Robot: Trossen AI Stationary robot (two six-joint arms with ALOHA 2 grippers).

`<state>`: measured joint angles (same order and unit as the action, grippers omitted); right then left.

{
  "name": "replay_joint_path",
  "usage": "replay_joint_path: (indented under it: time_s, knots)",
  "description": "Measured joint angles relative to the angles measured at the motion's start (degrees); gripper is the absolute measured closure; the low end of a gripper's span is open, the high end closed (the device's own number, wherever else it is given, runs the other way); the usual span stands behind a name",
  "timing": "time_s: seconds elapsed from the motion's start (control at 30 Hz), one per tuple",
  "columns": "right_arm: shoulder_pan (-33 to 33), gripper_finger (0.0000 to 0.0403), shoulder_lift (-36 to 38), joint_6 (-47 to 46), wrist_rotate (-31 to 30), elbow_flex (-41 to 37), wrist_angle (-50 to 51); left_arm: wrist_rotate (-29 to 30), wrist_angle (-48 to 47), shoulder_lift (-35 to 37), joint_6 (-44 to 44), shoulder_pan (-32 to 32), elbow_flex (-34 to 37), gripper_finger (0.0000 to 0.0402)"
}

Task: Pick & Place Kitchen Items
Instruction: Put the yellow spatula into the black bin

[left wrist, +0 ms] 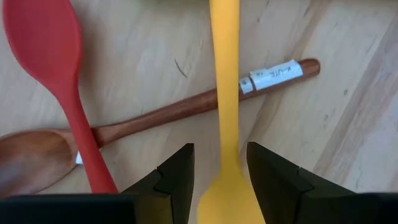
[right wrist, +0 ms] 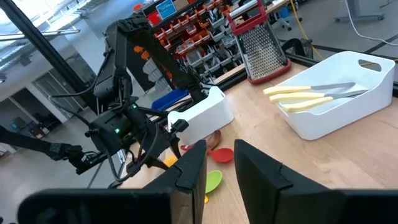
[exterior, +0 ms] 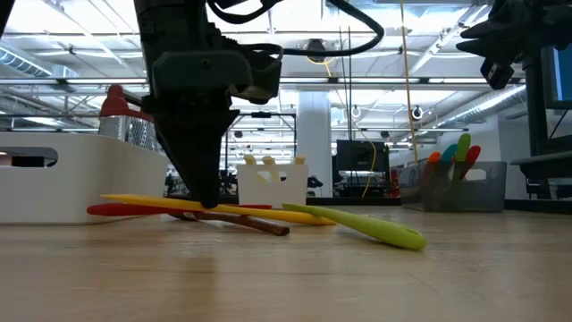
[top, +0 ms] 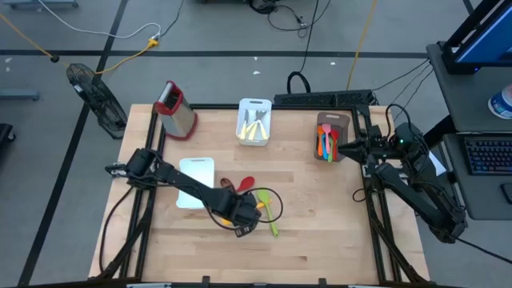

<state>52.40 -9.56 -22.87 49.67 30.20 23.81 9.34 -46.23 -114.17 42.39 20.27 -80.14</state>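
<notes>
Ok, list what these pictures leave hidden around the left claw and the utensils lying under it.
- Left claw: straddles the yellow silicone spatula; the left wrist view does not settle whether the pads touch it.
- Red silicone spoon: handle end cut off by the left wrist view's bottom edge.
- Brown wooden spoon: bowl runs off that view's edge.
- Lime-green silicone spoon: handle end hidden behind the pile in the low view.

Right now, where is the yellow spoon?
In the left wrist view the yellow spoon lies on the table between the open fingers of the left gripper, crossing over a brown wooden spoon, with a red spoon beside it.
</notes>
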Motion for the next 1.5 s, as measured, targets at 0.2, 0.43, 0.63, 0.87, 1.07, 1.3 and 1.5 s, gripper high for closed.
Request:
replay_joint_path:
  time_s: [0.2,0.43,0.63,0.87,1.07,1.3,1.5]
  knots:
    - [0.0,0.033,0.0,0.0,0.02,0.0,0.0,-0.83,-0.24,0.0,0.15,0.01,0.07,0.025]
    - [0.0,0.033,0.0,0.0,0.0,0.0,0.0,-0.37,-0.22,0.0,-0.09,-0.28,0.07,0.025]
    - [0.0,0.033,0.0,0.0,0.0,0.0,0.0,-0.37,-0.21,0.0,-0.22,-0.33,0.08,0.025]
    - [0.0,0.033,0.0,-0.02,0.0,0.0,0.0,-0.33,-0.21,0.0,-0.37,-0.33,0.09,0.025]
    - [-0.02,0.033,0.0,-0.02,0.02,0.0,0.0,-0.81,-0.13,-1.55,-0.12,-0.44,0.11,0.025]
    - [-0.02,0.033,0.0,-0.24,-0.03,0.0,-0.02,-2.84,1.77,-3.68,3.36,-0.48,-0.09,0.025]
    - [-0.02,0.033,-0.07,-0.24,-0.03,0.0,-0.13,-3.15,1.26,-3.76,6.41,-0.71,-0.06,0.0258]
